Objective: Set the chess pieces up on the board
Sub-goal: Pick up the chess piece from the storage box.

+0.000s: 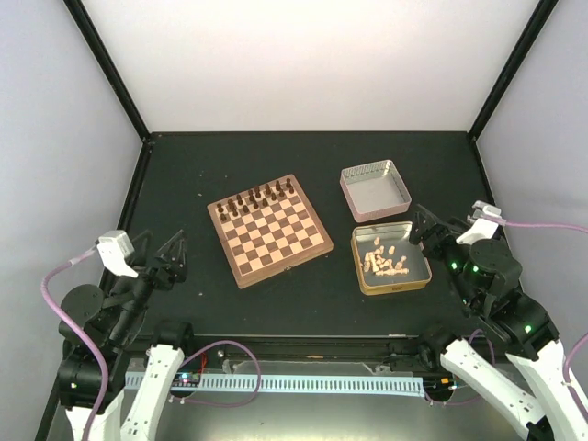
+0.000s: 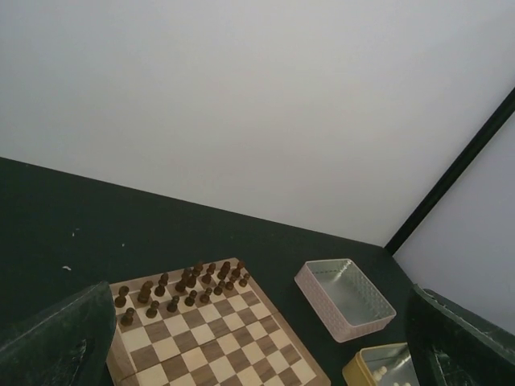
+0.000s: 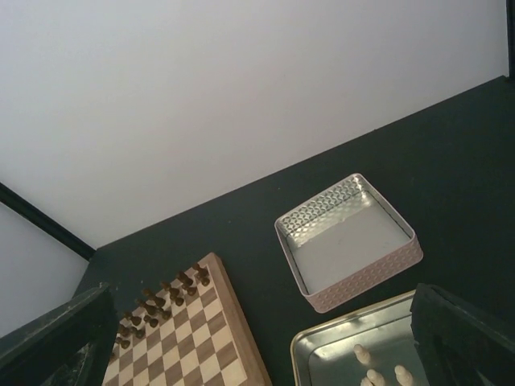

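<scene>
Many chess pieces [image 1: 384,261] in gold tin [image 1: 395,288], just beside wide-spread right claw [image 1: 424,230], left claw [image 1: 163,250] wide too

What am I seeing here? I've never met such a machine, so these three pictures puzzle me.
Two robot arms sit at the near edge of a dark table. One picture looks down from above; the other two come from a camera on each wrist. The left tool and right tool are both open and hold nothing. On the table lies a chessboard with dark pieces standing on its far rows. Right of it, a gold tin holds the pale pieces, and a pinkish tray lies just beyond.
</scene>
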`<state>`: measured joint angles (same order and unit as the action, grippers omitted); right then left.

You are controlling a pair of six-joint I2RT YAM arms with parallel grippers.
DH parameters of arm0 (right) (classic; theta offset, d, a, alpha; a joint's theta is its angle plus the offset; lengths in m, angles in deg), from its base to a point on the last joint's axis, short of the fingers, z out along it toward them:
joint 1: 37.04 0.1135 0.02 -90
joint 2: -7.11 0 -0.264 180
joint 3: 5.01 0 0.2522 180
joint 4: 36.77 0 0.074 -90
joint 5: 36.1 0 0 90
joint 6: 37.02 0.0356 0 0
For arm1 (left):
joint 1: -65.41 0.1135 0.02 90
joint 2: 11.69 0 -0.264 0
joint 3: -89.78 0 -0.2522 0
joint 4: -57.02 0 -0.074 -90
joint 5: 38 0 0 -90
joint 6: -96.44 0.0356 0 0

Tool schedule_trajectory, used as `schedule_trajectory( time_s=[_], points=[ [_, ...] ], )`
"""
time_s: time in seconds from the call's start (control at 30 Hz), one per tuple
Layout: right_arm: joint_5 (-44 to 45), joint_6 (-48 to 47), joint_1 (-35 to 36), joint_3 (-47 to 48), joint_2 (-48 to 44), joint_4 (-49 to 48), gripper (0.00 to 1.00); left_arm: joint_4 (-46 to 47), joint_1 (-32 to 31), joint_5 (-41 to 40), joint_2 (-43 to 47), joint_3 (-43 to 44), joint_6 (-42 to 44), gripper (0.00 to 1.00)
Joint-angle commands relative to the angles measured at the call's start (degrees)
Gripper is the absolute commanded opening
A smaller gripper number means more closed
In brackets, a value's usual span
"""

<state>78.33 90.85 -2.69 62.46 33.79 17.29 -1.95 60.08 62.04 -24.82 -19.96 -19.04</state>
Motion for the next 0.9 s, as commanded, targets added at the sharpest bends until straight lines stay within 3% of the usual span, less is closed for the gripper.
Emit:
schedule_trajectory(
  time_s=[0.0,0.23,0.37,0.63,0.87],
  points=[
    [0.21,0.81,-0.16,1.09,0.3,2.64,1.0,-0.06,-1.28,1.31,0.48,0.13,1.05,0.99],
    [2.16,3.14,-0.16,-0.64,2.25,4.4,1.0,3.42,-2.89,2.77,0.32,-3.34,0.21,0.99],
    [3.18,3.28,-0.15,-1.33,6.76,6.16,0.97,9.63,-2.88,5.95,2.29,-11.18,-2.23,0.99],
    [2.71,0.37,-1.5,-0.16,21.97,8.54,0.73,18.84,-2.93,7.9,-1.32,-23.54,-10.02,0.99],
    [-12.02,-2.19,-11.45,-5.83,30.04,4.16,0.47,21.96,-2.85,5.57,-6.35,-26.72,-9.09,0.99]
  ],
)
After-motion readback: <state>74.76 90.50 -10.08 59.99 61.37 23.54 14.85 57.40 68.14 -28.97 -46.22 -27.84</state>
